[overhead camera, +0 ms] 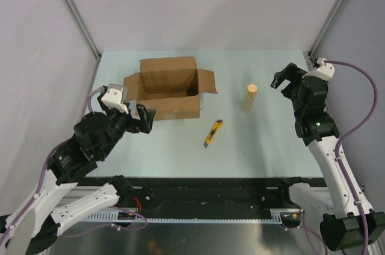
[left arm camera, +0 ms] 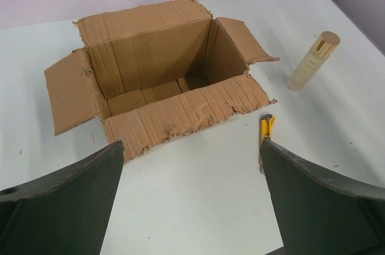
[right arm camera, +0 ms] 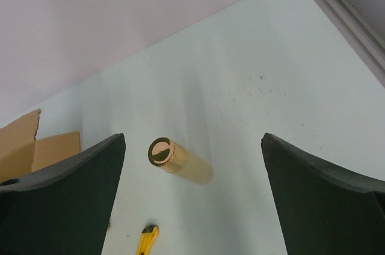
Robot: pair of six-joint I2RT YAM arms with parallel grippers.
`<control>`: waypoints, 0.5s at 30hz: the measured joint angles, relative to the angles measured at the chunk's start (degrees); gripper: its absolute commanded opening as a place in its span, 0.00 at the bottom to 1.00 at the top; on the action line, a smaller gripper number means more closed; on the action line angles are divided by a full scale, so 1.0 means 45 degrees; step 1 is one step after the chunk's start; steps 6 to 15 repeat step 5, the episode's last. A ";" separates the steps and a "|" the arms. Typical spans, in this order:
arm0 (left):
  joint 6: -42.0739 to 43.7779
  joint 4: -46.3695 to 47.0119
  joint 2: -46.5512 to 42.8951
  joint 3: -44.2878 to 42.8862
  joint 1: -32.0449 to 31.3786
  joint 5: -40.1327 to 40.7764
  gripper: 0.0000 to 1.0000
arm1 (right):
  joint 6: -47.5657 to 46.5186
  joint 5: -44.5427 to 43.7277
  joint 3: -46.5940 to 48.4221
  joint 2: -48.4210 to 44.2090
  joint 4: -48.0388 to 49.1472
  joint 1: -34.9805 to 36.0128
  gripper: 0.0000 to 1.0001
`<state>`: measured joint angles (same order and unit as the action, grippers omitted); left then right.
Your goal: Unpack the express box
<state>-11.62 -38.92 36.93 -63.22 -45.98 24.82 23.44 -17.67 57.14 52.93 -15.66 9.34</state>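
1. since the express box [overhead camera: 174, 107] sits at the far left of the table [overhead camera: 258, 147] with its flaps folded out and its floor looking bare from the left wrist view, you could shove or tip the light carton if your left gripper [overhead camera: 146, 118] drives forward into the torn near flap.
2. the yellow knife [overhead camera: 213, 133] lies just right of the box's near corner. a low sweep by either arm could send it skidding. i cannot tell whether its blade is out.
3. the gold bottle [overhead camera: 249, 97] stands upright further right. it is tall and narrow, so a glancing finger would topple it and let it roll.
4. your left arm is raised on the near side of the box, wrist aimed at it, jaws spread wide and holding nothing.
5. your right arm is raised at the far right, with the right gripper [overhead camera: 286, 83] angled down toward the bottle, jaws spread wide, empty and apart from it.
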 measured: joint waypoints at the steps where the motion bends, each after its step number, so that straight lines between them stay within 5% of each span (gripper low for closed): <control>1: 0.0000 -0.0015 -0.0019 0.0000 0.0000 -0.0019 1.00 | -0.0005 0.0000 0.0000 0.0000 0.0005 0.0000 1.00; 15: 0.0005 -0.0073 -0.0131 -0.0005 0.0000 -0.0121 1.00 | -0.0034 0.0005 0.0000 0.0005 0.0024 0.0000 1.00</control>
